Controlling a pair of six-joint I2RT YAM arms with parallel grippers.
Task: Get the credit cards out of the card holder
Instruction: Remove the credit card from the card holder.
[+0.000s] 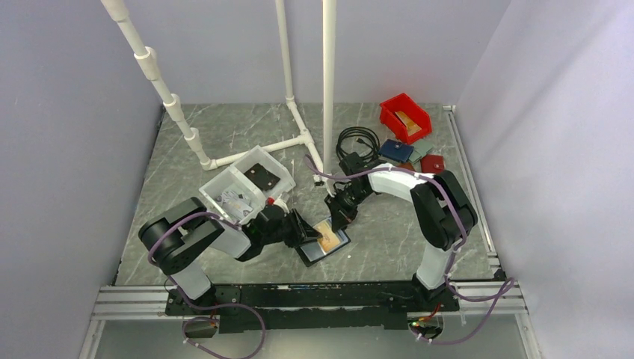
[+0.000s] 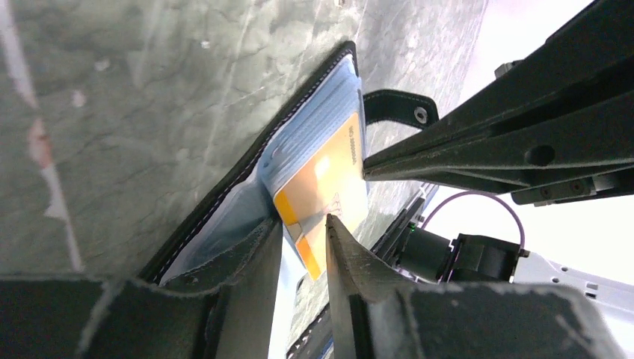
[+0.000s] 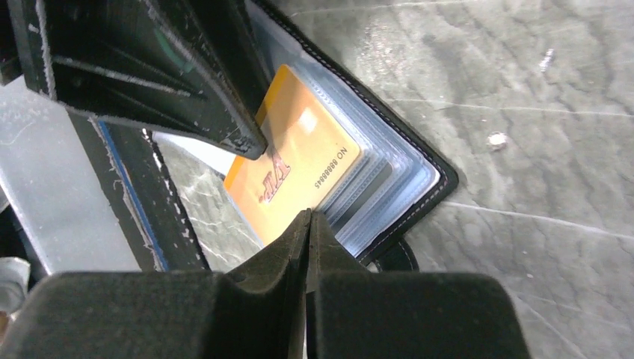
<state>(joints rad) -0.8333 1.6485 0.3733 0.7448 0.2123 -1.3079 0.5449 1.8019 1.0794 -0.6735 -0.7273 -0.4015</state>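
The black card holder (image 1: 311, 253) (image 2: 299, 112) (image 3: 441, 176) lies open on the marble table between my two arms, its pale blue clear sleeves fanned out. A gold-tan credit card (image 1: 329, 238) (image 2: 321, 176) (image 3: 299, 164) sticks partway out of a sleeve. My right gripper (image 1: 340, 221) (image 3: 308, 215) (image 2: 365, 168) is shut, its tips pinching the card's long edge. My left gripper (image 1: 305, 230) (image 2: 300, 221) stands open at the holder's other side. One finger (image 2: 250, 269) rests on the holder's panel, and the card's end lies loose in the gap. No other card shows in the holder.
A white bin (image 1: 247, 183) with odds and ends stands just behind the left arm. At the back right are a red bin (image 1: 405, 117), a dark blue wallet (image 1: 395, 151), a reddish wallet (image 1: 432, 163) and a coiled black cable (image 1: 357, 140). White pipe frame (image 1: 299, 138) crosses the back.
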